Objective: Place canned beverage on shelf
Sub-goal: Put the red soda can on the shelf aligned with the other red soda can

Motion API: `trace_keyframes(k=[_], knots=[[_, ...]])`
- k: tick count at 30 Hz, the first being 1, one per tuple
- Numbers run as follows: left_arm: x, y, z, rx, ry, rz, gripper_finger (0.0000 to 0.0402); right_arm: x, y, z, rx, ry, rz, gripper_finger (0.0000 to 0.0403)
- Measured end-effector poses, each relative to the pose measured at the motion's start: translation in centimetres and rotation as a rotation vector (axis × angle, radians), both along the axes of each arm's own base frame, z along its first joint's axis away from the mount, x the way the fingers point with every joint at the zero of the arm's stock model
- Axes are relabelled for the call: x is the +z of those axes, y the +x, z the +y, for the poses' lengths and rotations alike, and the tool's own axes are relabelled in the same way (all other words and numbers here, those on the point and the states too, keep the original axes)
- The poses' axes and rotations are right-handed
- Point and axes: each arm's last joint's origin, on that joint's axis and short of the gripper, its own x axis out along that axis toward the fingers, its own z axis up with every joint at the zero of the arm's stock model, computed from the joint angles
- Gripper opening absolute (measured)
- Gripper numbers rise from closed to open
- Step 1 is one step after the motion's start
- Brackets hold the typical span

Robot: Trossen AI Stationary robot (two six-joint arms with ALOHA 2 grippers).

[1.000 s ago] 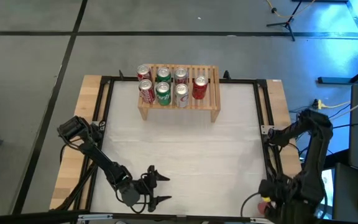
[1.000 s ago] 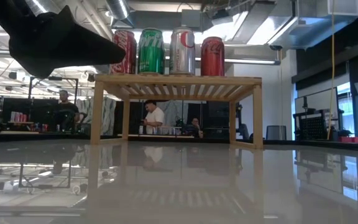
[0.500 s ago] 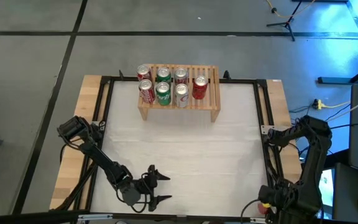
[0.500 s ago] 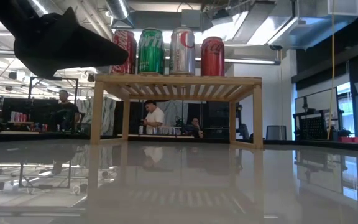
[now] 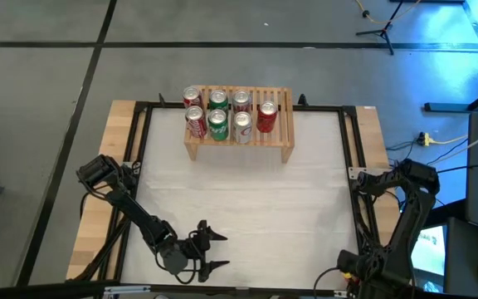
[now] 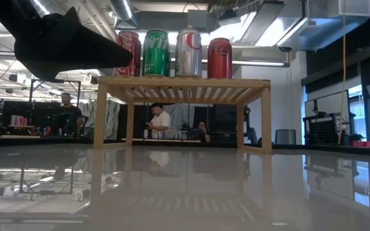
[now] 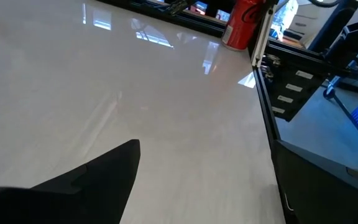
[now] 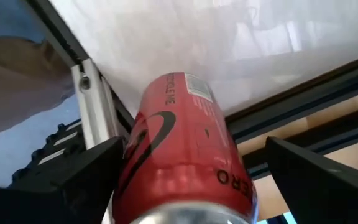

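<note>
Shelf (image 5: 285, 124) of light slatted wood carries seven cans. Right end effector (image 8: 185, 180), fingers spread wide, straddles a red cylindrical can (image 8: 182, 155); left end effector (image 5: 212, 252) hangs open over white worktop (image 5: 247, 199).

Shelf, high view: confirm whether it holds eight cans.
No. The shelf holds seven cans, three in the back row, four in front.

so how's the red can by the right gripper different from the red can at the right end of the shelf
The red can between the right gripper's fingers sits off the shelf at the table's near right corner; the red can at the shelf's right end stands upright on the shelf. The first has open gripper fingers either side; the second has nothing gripping it and sits alone in its column. Both are red drink cans.
</note>
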Motion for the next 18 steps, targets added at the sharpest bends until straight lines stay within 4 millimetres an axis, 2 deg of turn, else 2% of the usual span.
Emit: trace_keyframes(k=[4, 9, 10, 18], knots=[[0.0, 0.0, 0.0, 0.000, 0.000, 0.000, 0.0354, -0.4, 0.0, 0.0, 0.002, -0.012, 0.011, 0.0367], [0.0, 0.0, 0.0, 0.000, 0.000, 0.000, 0.0354, -0.2, 0.3, 0.1, 0.008, 0.011, 0.013, 0.0274], [0.0, 0.0, 0.0, 0.000, 0.000, 0.000, 0.0354, 0.0, 0.3, 0.1, 0.025, 0.010, 0.004, 0.0267], [0.0, 0.0, 0.0, -0.005, -0.003, 0.002, 0.0354, 1.6, 2.7, -0.8, 0.121, -0.033, -0.108, 0.0267]])
